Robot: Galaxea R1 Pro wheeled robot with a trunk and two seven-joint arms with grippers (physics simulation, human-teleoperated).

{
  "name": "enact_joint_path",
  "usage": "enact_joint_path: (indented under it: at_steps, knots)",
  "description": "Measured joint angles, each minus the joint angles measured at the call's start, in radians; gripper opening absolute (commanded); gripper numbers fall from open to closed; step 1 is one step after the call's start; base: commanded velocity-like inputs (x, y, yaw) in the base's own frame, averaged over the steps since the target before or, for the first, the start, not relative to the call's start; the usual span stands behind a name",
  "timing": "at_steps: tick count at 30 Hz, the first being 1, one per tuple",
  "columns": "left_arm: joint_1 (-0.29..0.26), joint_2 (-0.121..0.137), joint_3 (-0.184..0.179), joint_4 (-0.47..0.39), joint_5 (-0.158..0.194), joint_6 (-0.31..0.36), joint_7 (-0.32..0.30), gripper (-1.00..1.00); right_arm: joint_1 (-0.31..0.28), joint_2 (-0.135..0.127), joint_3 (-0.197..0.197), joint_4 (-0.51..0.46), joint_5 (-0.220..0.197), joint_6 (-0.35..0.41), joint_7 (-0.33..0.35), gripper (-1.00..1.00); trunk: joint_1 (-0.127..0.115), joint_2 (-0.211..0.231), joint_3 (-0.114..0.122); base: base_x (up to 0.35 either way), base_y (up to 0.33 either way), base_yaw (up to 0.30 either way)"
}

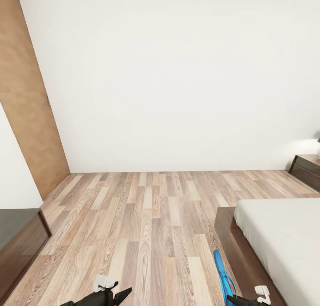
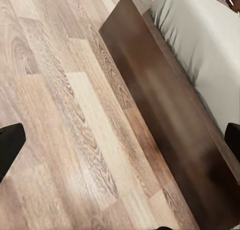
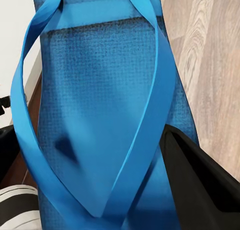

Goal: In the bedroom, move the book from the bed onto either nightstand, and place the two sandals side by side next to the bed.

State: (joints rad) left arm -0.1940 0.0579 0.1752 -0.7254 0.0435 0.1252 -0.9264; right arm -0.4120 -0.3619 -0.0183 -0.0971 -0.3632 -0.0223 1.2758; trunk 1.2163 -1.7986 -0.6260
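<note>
Right gripper (image 1: 242,300) clenched on the sandal (image 1: 223,275), near the bed (image 1: 275,235) corner.
Sandal carried toe-forward above floor (image 1: 146,217), likely for setting down bedside. Left gripper (image 1: 100,297) empty, spread apart. Nightstand (image 1: 306,168) far right; book unseen.

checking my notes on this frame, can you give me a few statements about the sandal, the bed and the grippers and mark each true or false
1. The blue sandal is at the right gripper, beside the bed frame. True.
2. A book lies on the mattress. False: the visible part of the mattress is bare.
3. The left gripper holds the second sandal. False: in the left wrist view its fingers are apart over the wood floor, nothing between them.
4. A dark nightstand stands against the far wall. True.
5. The floor is carpeted. False: it is wood plank.
</note>
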Motion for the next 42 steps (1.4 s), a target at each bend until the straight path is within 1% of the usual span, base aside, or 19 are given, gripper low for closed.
enact_joint_path:
  at_steps: [2, 3, 4, 6, 7, 9, 10, 12, 14, 16, 18, 19, 20, 22, 23, 25, 28, 33, 42]
  knots:
    - [-0.009, 0.020, 0.001, -0.041, 0.000, 0.060, 0.007, 1.00, 0.000, 0.000, 0.000, 0.000, 0.000, 0.000, 0.000, -1.00, 0.000, 0.000, 0.000, 0.000, 0.000, 0.000]
    - [-0.017, 0.035, 0.001, -0.075, 0.000, 0.120, 0.024, 1.00, 0.000, 0.000, 0.000, 0.000, 0.000, 0.000, 0.000, -1.00, 0.000, 0.000, 0.000, 0.000, 0.000, 0.000]
    - [-0.026, 0.049, 0.001, -0.113, 0.000, 0.187, 0.058, 1.00, 0.000, 0.000, 0.000, 0.000, 0.000, 0.000, 0.000, -1.00, 0.000, 0.000, 0.000, 0.000, 0.000, 0.000]
    - [-0.037, 0.060, 0.001, -0.148, -0.001, 0.254, 0.111, 1.00, 0.000, 0.000, 0.000, 0.000, 0.000, 0.000, 0.000, -1.00, 0.000, 0.000, 0.000, 0.000, 0.000, 0.000]
    - [-0.050, 0.067, 0.001, -0.174, -0.001, 0.313, 0.179, 1.00, 0.000, 0.000, 0.000, 0.000, 0.000, 0.000, 0.000, -1.00, 0.000, 0.000, 0.000, 0.000, 0.000, 0.000]
    - [-0.067, 0.071, 0.001, -0.192, -0.002, 0.365, 0.264, 1.00, 0.000, 0.000, 0.000, 0.000, 0.000, 0.000, 0.000, -1.00, 0.000, 0.000, 0.000, 0.000, 0.000, 0.000]
    - [-0.086, 0.074, 0.000, -0.202, -0.003, 0.407, 0.355, 1.00, 0.000, 0.000, 0.000, 0.000, 0.000, 0.000, 0.000, -1.00, 0.000, 0.000, 0.000, 0.000, 0.000, 0.000]
    - [-0.104, 0.074, -0.002, -0.207, -0.005, 0.442, 0.454, 1.00, 0.000, 0.000, 0.000, 0.000, 0.000, 0.000, 0.000, -1.00, 0.000, 0.000, 0.000, 0.000, 0.000, 0.000]
    - [-0.123, 0.071, -0.007, -0.210, -0.007, 0.490, 0.634, 1.00, 0.000, 0.000, 0.000, 0.000, 0.000, 0.000, 0.000, -1.00, 0.000, 0.000, 0.000, 0.000, 0.000, 0.000]
    - [-0.128, 0.069, -0.009, -0.202, -0.007, 0.503, 0.705, 1.00, 0.000, 0.000, 0.000, 0.000, 0.000, 0.000, 0.000, -1.00, 0.000, 0.000, 0.000, 0.000, 0.000, 0.000]
    - [-0.131, 0.065, -0.014, -0.178, -0.007, 0.509, 0.754, 1.00, 0.000, 0.000, 0.000, 0.000, 0.000, 0.000, 0.000, -1.00, 0.000, 0.000, 0.000, 0.000, 0.000, 0.000]
    - [-0.134, 0.062, -0.025, -0.112, -0.009, 0.507, 0.795, 1.00, 0.000, 0.000, 0.000, 0.000, 0.000, 0.000, 0.000, -1.00, 0.000, 0.000, 0.000, 0.000, 0.000, 0.000]
    - [-0.135, 0.062, -0.035, -0.054, -0.011, 0.493, 0.811, 1.00, 0.000, 0.000, 0.000, 0.000, 0.000, -0.001, -0.001, -1.00, 0.000, 0.000, 0.000, 0.000, 0.000, 0.000]
    - [-0.136, 0.061, -0.047, 0.001, -0.012, 0.462, 0.822, 1.00, 0.000, 0.000, 0.000, 0.000, 0.000, -0.001, -0.001, -1.00, 0.000, 0.000, 0.000, 0.000, 0.000, 0.000]
    - [-0.136, 0.062, -0.057, 0.045, -0.014, 0.419, 0.828, 1.00, 0.000, 0.000, 0.000, 0.000, 0.000, -0.001, -0.001, -1.00, 0.000, 0.000, 0.000, 0.000, 0.000, 0.000]
    - [-0.137, 0.064, -0.066, 0.094, -0.015, 0.352, 0.835, 1.00, 0.000, 0.000, 0.000, 0.000, 0.000, -0.001, -0.001, -1.00, 0.000, 0.000, 0.000, 0.000, 0.000, 0.000]
    - [-0.137, 0.065, -0.072, 0.137, -0.016, 0.301, 0.839, 1.00, 0.000, 0.000, 0.000, 0.000, 0.000, -0.001, -0.001, -1.00, 0.000, 0.000, 0.000, 0.000, 0.000, 0.000]
    - [-0.137, 0.065, -0.077, 0.187, -0.017, 0.269, 0.841, 1.00, 0.000, 0.000, 0.000, 0.000, 0.000, -0.001, -0.002, -1.00, 0.000, 0.000, 0.000, 0.000, 0.000, 0.000]
    - [-0.137, 0.063, -0.079, 0.203, -0.017, 0.263, 0.843, 1.00, 0.000, 0.000, 0.000, 0.000, 0.000, -0.001, -0.002, -1.00, 0.000, 0.000, 0.000, 0.000, 0.000, 0.000]
